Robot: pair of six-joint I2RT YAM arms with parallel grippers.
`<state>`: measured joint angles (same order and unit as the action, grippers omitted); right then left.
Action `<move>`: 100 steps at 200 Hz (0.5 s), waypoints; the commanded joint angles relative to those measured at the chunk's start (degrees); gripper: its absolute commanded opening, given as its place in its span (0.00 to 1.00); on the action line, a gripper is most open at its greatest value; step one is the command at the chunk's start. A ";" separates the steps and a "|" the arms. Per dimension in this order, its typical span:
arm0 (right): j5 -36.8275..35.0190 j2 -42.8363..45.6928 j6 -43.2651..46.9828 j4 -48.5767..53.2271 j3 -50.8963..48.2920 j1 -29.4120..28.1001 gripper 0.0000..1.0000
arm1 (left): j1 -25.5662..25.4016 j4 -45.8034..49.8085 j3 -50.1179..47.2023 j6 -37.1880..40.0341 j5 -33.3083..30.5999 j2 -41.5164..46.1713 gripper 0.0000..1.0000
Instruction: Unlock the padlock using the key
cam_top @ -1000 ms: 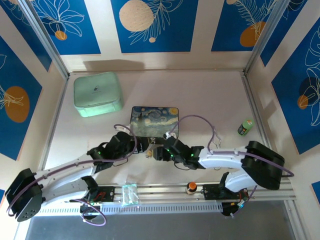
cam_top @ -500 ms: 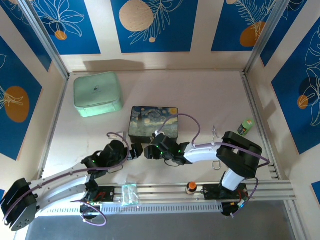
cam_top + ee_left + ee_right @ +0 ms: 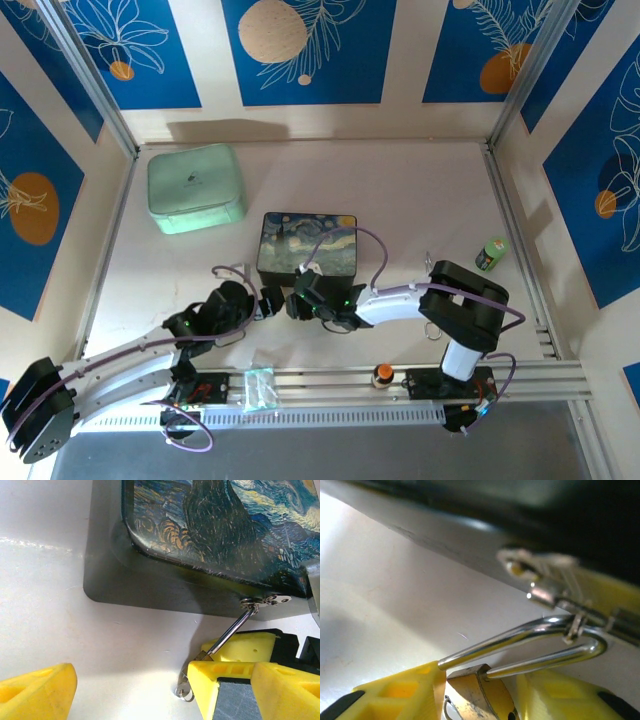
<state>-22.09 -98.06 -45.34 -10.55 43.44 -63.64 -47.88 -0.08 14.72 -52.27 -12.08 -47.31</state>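
Note:
The starry-night box [image 3: 308,243] sits mid-table, its front clasp [image 3: 265,600] facing me. The padlock hangs from that clasp by its silver shackle [image 3: 530,632]. My right gripper [image 3: 482,682] is closing on the brass body [image 3: 475,700]. One shackle leg enters the body; the other seems to end free beside it [image 3: 442,664]. The small silvery key [image 3: 185,692] with its ring sticks out below the body. It lies between the wide-apart fingers of my open left gripper [image 3: 160,695]. From above, the left gripper [image 3: 266,303] and right gripper [image 3: 297,303] sit side by side at the box's front.
A mint-green case [image 3: 195,188] lies at the back left. A small green bottle [image 3: 490,254] stands near the right wall. An orange-capped item [image 3: 382,375] and a clear bag [image 3: 259,388] rest on the front rail. Metal rails border the table.
Both grippers have shifted left along the box's front. The left arm has drawn back, leaving a small gap between its gripper and the right one.

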 commanded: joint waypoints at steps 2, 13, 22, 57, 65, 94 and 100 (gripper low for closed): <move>-0.18 -1.28 -0.41 2.97 -1.11 -0.72 0.36 | 0.74 -1.02 -0.92 -0.64 -0.92 0.47 0.89; 0.39 -1.08 -0.92 1.32 -2.29 -0.51 0.34 | 0.71 -1.07 -0.98 -0.55 -1.09 0.31 0.89; 1.12 -0.68 -1.29 -0.44 -3.26 -0.29 0.32 | 0.82 -1.18 -1.01 -0.60 -1.19 0.20 0.89; 2.00 0.76 -3.11 -2.81 -5.71 0.78 0.27 | 1.09 -1.15 -0.51 0.05 -1.54 0.36 0.89; 2.10 1.05 -3.39 -3.03 -6.19 0.91 0.27 | 1.23 -1.07 -0.16 0.40 -1.70 0.45 0.89; 4.15 1.64 -5.02 -7.69 -9.49 2.15 0.22 | 1.95 -0.54 1.90 2.60 -3.19 0.12 0.89; 4.82 1.77 -5.63 -9.50 -10.40 2.44 0.22 | 2.36 -0.71 2.42 3.01 -3.60 -0.12 0.89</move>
<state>-20.49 -96.03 -46.96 -19.75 37.34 -62.74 -47.00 -0.58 14.39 -51.72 -13.15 -47.31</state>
